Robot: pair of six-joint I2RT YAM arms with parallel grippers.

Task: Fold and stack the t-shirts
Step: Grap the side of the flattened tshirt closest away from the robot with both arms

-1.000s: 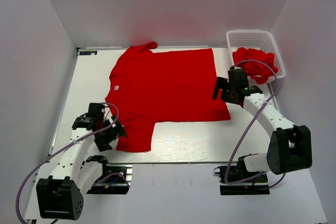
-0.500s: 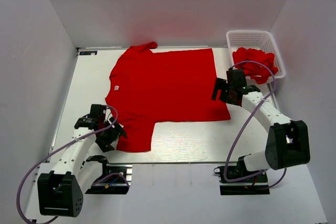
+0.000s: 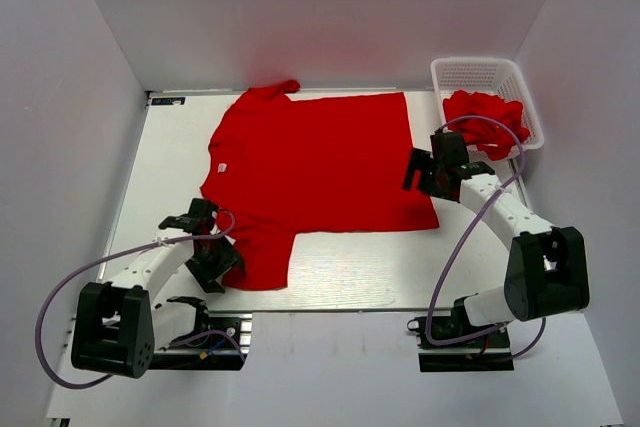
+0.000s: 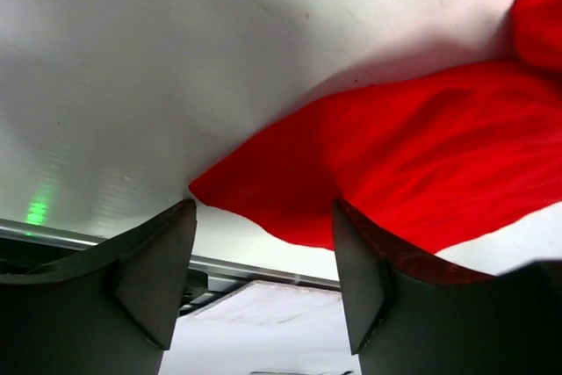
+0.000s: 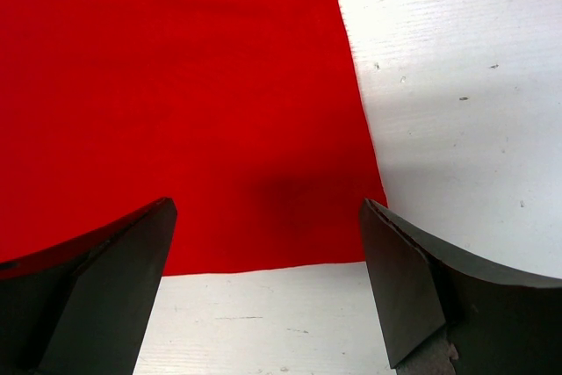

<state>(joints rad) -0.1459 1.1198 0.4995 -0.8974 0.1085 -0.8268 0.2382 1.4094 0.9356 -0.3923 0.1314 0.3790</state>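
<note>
A red t-shirt (image 3: 315,172) lies spread flat on the white table, with its small white neck label (image 3: 222,166) at the left. My left gripper (image 3: 222,257) is open at the near sleeve (image 3: 258,262). In the left wrist view the sleeve's corner (image 4: 290,191) lies just ahead of the open left gripper (image 4: 263,278), not gripped. My right gripper (image 3: 418,175) is open above the shirt's right near corner. The right wrist view shows that corner (image 5: 176,85) ahead of the open right gripper (image 5: 268,292). More red shirts (image 3: 487,119) lie crumpled in the basket.
The white mesh basket (image 3: 480,71) stands at the back right, against the right wall. White walls close in the table on the left, back and right. The table's near edge (image 3: 320,309) runs just behind the left gripper, and shows in the left wrist view (image 4: 255,271).
My left arm has lowered and swung its gripper a little right and nearer, up to the sleeve's edge. The right gripper has barely moved. The shirt lies as before.
</note>
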